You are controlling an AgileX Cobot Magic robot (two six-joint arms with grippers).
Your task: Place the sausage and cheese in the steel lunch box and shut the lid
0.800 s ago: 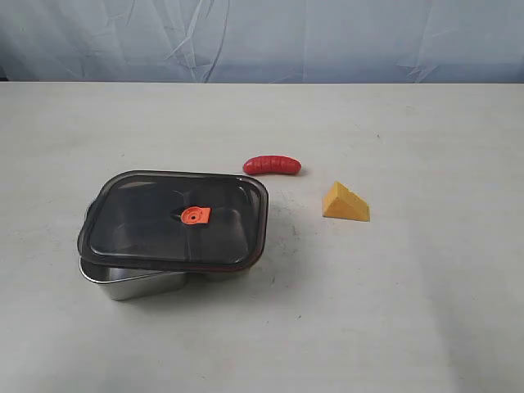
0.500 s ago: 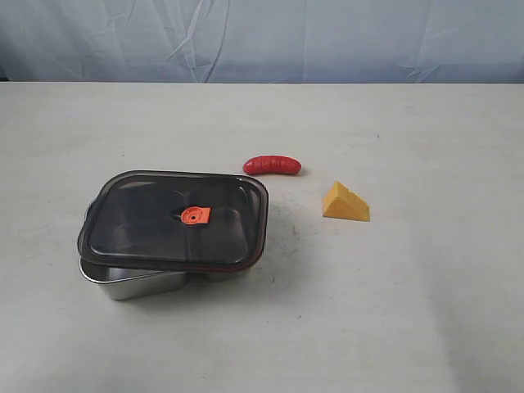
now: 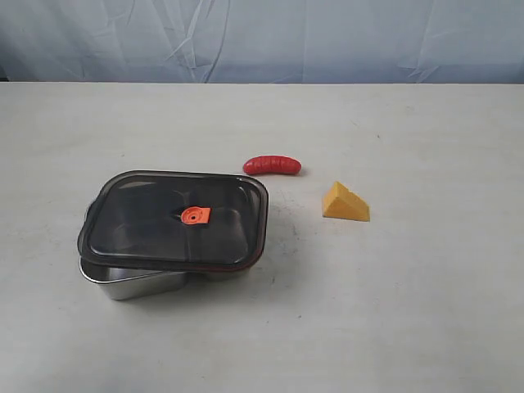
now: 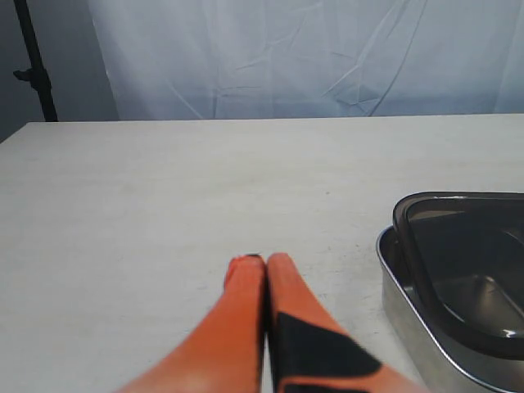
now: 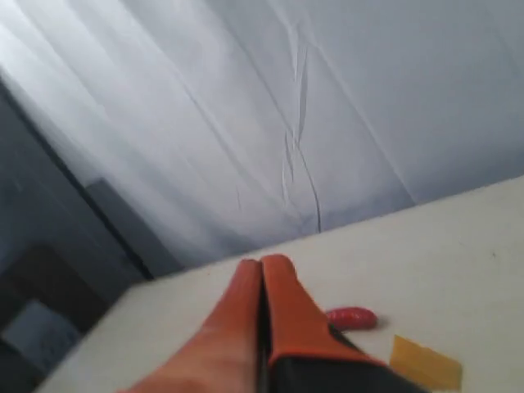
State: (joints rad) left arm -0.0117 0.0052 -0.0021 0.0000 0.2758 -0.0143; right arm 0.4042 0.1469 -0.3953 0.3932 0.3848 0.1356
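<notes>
The steel lunch box [image 3: 131, 282] sits on the left part of the pale table [image 3: 393, 319]; the lid [image 3: 139, 217], dark and translucent, lies on top of it askew rather than seated flush, so a strip of bare steel rim shows along the near side; the small orange valve tab [image 3: 195, 215] marks the lid's middle. The sausage [image 3: 272, 164] lies on its side on the bare tabletop just beyond the box's far right corner, apart from it; the cheese [image 3: 345, 203] rests on the table to the right of the box and nearer than the sausage, close to the sausage but not touching it; neither is inside the box. The left gripper [image 4: 264, 264] has its two orange fingers pressed together with nothing between them, above bare table with the corner of the box and lid near it to one side; the right gripper [image 5: 262, 266] is likewise clenched on nothing, raised and tilted, with the sausage and cheese lying on the table beyond its tips; a wrinkled pale cloth [image 3: 327, 41] hangs behind the table.
</notes>
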